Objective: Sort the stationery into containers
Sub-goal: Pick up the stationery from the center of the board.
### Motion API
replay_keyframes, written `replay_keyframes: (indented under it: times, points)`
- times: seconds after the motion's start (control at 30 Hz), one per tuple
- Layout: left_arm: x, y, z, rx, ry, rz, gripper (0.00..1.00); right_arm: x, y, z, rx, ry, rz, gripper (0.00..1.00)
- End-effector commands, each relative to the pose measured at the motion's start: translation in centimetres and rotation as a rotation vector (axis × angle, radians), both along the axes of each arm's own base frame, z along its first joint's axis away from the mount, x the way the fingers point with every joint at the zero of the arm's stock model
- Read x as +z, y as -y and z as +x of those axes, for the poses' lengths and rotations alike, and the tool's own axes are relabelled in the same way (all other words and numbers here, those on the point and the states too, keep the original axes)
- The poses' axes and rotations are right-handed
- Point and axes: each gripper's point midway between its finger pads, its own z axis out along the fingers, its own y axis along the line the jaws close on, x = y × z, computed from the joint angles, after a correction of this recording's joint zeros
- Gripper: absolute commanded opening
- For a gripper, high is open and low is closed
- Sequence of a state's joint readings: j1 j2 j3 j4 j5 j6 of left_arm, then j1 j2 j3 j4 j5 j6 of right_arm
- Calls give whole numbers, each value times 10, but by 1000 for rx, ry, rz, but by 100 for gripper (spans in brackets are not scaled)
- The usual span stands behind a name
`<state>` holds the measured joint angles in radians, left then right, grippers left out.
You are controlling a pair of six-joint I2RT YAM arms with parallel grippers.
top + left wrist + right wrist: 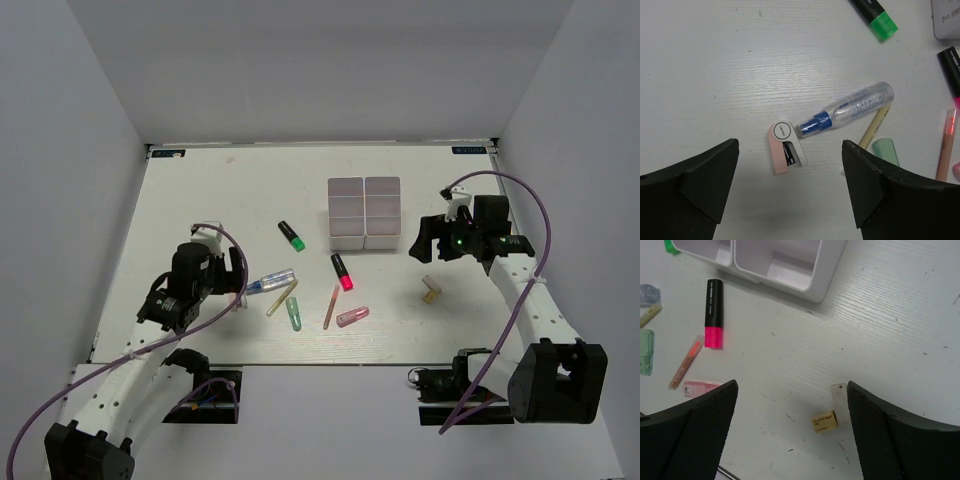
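Stationery [352,316] lies ahead of my spread left gripper [790,190]: two markers [342,271], three tubes [272,281], two sticks [331,307]. Beige block [825,421] under my parted right gripper [792,410]; organiser [827,275] beyond, open table [900,315] around.

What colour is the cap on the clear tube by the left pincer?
Blue cap, best in left wrist view.
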<state>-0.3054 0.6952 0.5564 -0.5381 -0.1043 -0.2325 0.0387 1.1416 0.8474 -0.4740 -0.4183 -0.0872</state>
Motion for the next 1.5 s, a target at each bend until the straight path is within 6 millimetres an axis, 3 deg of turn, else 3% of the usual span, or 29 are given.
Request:
replay_keyframes:
  times: [0.0, 0.2, 0.3, 0.33, 0.4, 0.43, 0.47, 0.5, 0.53, 0.6, 0.63, 0.67, 0.7, 0.77, 0.8, 0.87, 0.9, 0.93, 0.97, 1.0, 1.07, 1.13, 1.3, 1.47]
  points:
    - [11, 11, 3, -36, 6, -42, 93, 11, -5, 0, 46, 18, 20, 90]
    - [9, 11, 3, -28, -23, -39, 80, 5, 1, -3, 59, 1, -23, 90]
    - [7, 12, 4, -24, -30, -42, 48, 5, 6, -2, 59, 14, -55, 90]
    - [4, 11, 3, -21, -42, -40, 18, 4, 6, -3, 71, 14, -57, 90]
    - [-2, 8, 3, 12, -70, -37, 0, 7, -6, -14, 167, 34, -25, 90]
    - [-5, 10, 4, 10, -93, -33, 0, 8, -4, -15, 181, 55, -37, 90]
    - [-7, 10, 4, 23, -110, -40, 0, 10, -6, -17, 199, 74, -35, 72]
    - [-12, 10, 1, 34, -149, -42, 0, 12, -12, -21, 232, 77, -8, 1]
    - [-17, 11, 2, 37, -179, -43, 0, 11, -11, -22, 225, 71, -13, 0]
    - [-23, 15, 1, 53, -221, -62, 64, 16, -13, -23, 217, 74, 10, 0]
    - [-29, 21, 1, 44, -270, -81, 85, 16, -14, -23, 212, 69, 14, 70]
    - [-29, 24, 2, 37, -281, -92, 94, 16, -13, -23, 203, 68, 18, 90]
    - [-29, 27, 6, 31, -294, -93, 99, 19, -14, -22, 208, 81, 22, 91]
    - [-24, 39, 12, -23, -308, -120, 97, 19, -18, -25, 233, 90, 33, 85]
    - [-22, 46, 16, -57, -308, -127, 88, 19, -19, -26, 241, 92, 39, 76]
    - [-11, 69, 26, -283, -261, -118, 75, 19, -23, -28, 268, 93, 57, 59]
    - [-10, 74, 28, -376, -240, -76, 48, 20, -24, -28, 275, 95, 60, 58]
    - [-11, 80, 28, -423, -237, -31, 38, 18, -23, -29, 276, 91, 58, 58]
    - [-25, 80, 29, -448, -285, 8, 29, 17, -25, -30, 284, 86, 66, 58]
    - [-10, 87, 40, -538, -229, 57, 27, 18, -26, -30, 291, 87, 70, 58]
    - [-14, 105, 36, -642, -270, 29, 32, 18, -26, -31, 295, 87, 73, 58]
    - [-11, 113, 40, -744, -245, 85, 44, 18, -28, -32, 305, 88, 80, 63]
    - [-22, 104, 35, -853, -322, 188, 65, 19, -28, -34, 313, 99, 84, 70]
    - [-25, 110, 31, -922, -264, 205, 68, 17, -28, -34, 321, 92, 86, 71]
